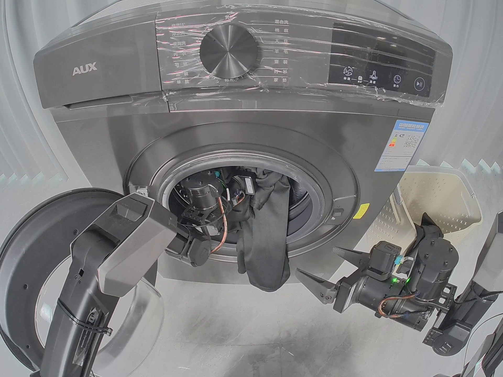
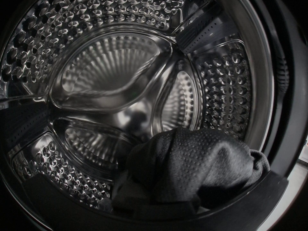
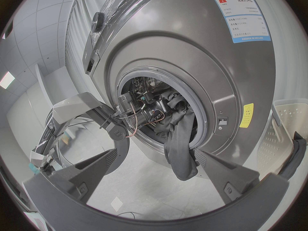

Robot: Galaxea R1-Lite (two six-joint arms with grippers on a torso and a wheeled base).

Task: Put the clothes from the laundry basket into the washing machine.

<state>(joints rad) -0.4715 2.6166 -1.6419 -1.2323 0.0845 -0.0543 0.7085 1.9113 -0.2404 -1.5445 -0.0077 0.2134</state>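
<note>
Hovering beside garment (image 1: 267, 236), right gripper (image 1: 316, 261) gapes wide.

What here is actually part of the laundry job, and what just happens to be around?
Part of the job:
washing machine, its door open
dark garment hanging out of the drum opening
laundry basket beside the machine
dark cloth draped over the basket's rim

Just around:
dial
blue-edged label
yellow sticker
white curtain
</note>
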